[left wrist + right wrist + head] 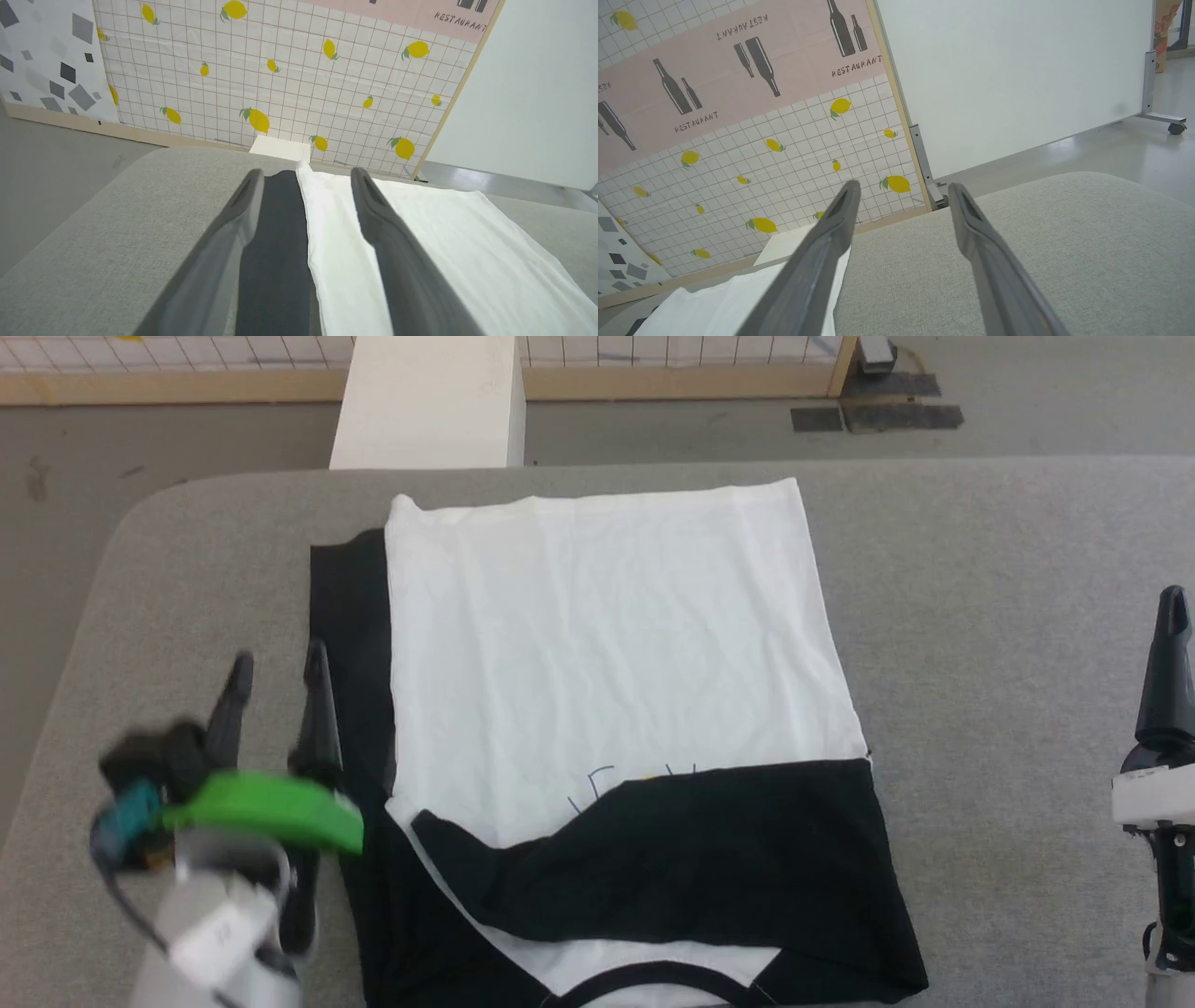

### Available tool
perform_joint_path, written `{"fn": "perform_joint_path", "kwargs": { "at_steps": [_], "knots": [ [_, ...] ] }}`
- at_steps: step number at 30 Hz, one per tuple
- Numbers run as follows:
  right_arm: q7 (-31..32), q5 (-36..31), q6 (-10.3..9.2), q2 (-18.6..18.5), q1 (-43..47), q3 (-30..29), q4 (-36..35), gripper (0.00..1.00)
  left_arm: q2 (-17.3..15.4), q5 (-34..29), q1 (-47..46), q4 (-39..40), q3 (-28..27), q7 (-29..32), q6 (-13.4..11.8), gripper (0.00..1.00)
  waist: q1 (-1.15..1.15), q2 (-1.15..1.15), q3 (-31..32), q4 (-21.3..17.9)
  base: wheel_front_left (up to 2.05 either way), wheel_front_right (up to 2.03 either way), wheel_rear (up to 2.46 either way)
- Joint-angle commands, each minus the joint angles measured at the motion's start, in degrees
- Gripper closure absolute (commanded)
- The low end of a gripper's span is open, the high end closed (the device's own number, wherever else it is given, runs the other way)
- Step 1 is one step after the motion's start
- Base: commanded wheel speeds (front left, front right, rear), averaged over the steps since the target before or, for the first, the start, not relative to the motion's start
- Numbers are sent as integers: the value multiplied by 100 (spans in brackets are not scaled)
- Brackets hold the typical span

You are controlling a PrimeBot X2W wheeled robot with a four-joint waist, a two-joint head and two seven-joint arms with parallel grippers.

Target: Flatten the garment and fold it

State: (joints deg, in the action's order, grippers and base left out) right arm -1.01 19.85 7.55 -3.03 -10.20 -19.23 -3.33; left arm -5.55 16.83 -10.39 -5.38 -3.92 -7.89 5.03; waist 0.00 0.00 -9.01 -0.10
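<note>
The garment lies flat on the middle of the table, one black sleeve folded across its near part. The left gripper, wide open and empty, hovers at the left sleeve edge. The right gripper, likewise open and empty, stands near the right edge. Caution: a deep pinch could catch lower layers and wrinkle the body.

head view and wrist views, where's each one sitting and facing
head: up on the head, looking down at the garment on the table; left tool lower left
left wrist: behind the open left tool, over the garment's black edge
right wrist: behind the open right tool, over bare table
both wrists face the lemon wall
</note>
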Motion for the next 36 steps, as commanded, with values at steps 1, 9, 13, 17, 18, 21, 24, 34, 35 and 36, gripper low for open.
{"fn": "perform_joint_path", "kwargs": {
  "at_steps": [1,9,13,17,18,21,24,34,35,36],
  "knots": [
    [-22,51,-6,13,54,27,-82,0,-166,86,-475,-178,28,224,49,0,0,0,-256,14,0,0,0],
    [79,75,-6,14,-251,187,-422,0,-856,340,-2888,-1624,137,2039,63,0,0,0,-1219,-79,0,0,0],
    [102,69,-6,14,-414,249,-598,0,-1089,424,-3865,-2146,116,2846,-31,0,0,0,-1713,-229,0,0,0],
    [63,94,-6,14,-555,238,-671,0,-1348,392,-4342,-2458,174,3561,-101,0,0,0,-2105,-376,0,0,0],
    [47,104,-6,14,-570,232,-674,0,-1423,368,-4384,-2549,220,3807,-104,0,0,0,-2185,-410,0,0,0],
    [-8,137,-6,14,-606,210,-633,0,-1566,336,-4447,-2650,270,4284,-170,0,0,0,-2365,-458,0,0,0],
    [-96,169,-6,14,-610,210,-586,0,-1631,359,-4404,-2699,313,4752,-221,0,0,0,-2501,-463,0,0,0],
    [-157,99,-6,15,-698,143,-461,0,-1530,453,-3953,-2486,452,5047,-240,100,0,0,-2568,-371,0,0,0],
    [-152,87,-6,15,-707,139,-464,0,-1522,463,-3937,-2461,381,4893,-318,100,0,0,-2544,-356,0,0,0],
    [-147,67,-6,15,-715,133,-464,0,-1509,483,-3919,-2443,286,4711,-420,100,0,0,-2504,-338,0,0,0]
  ]
}}
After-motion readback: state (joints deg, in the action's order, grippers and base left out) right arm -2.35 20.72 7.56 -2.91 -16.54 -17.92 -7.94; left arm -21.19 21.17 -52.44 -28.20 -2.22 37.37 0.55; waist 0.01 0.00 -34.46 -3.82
